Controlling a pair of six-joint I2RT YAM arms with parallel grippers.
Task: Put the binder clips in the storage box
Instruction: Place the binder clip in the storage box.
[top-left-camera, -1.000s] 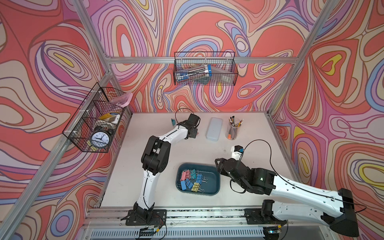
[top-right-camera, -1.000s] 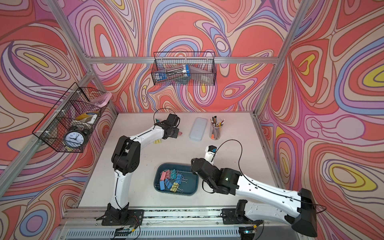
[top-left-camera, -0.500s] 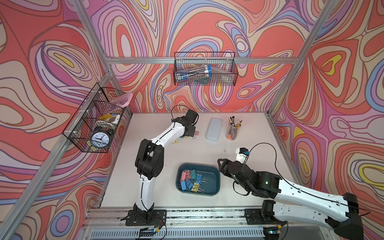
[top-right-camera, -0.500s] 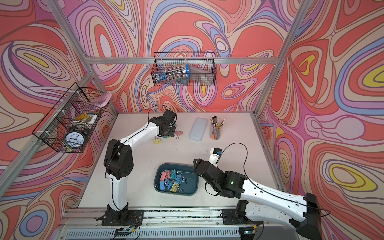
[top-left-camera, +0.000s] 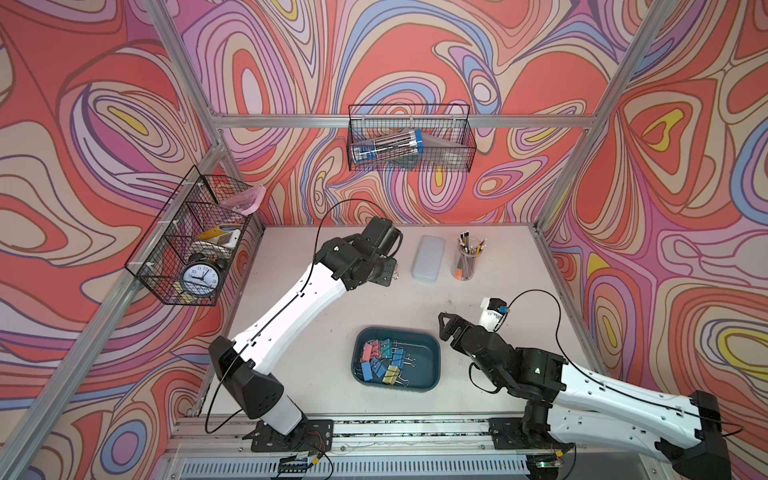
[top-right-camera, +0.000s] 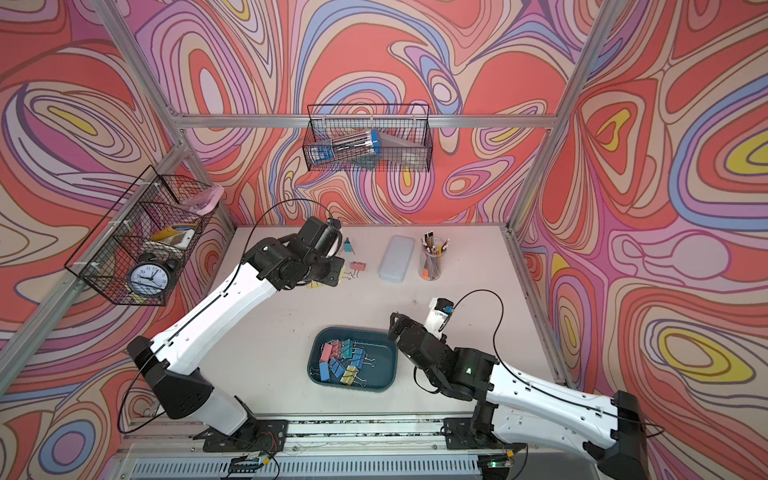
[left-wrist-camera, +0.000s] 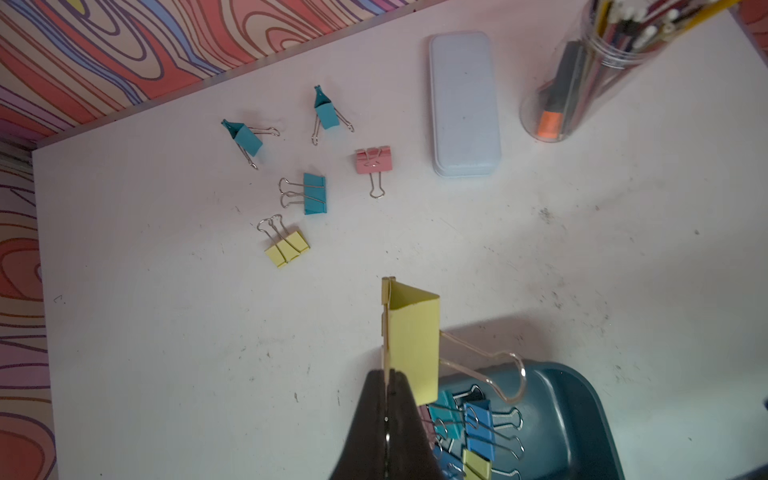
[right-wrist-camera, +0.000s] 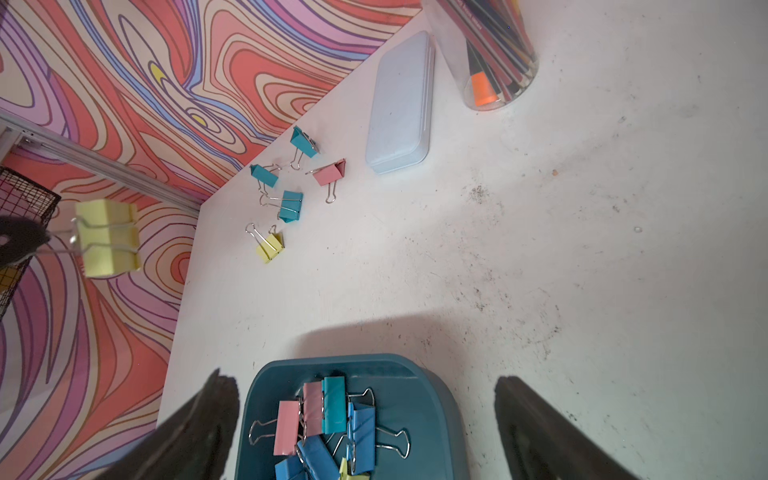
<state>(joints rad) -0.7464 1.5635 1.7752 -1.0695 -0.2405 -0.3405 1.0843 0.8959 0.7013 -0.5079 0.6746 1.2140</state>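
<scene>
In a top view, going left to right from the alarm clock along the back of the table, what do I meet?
Alarm clock → pink binder clip → pale grey case → clear pencil cup.

**A:** Where is the storage box?
**B:** On the table, at the near edge, centre, with binder clips lying inside.
**A:** And at the far side?
**B:** Loose clips left of centre, a case right of them, and a pencil cup right of the case.

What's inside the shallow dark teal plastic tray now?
A heap of pastel binder clips, pink, teal, blue and yellow, in the dark teal tray. They overlap, so lower ones are partly hidden; count unclear.
</scene>
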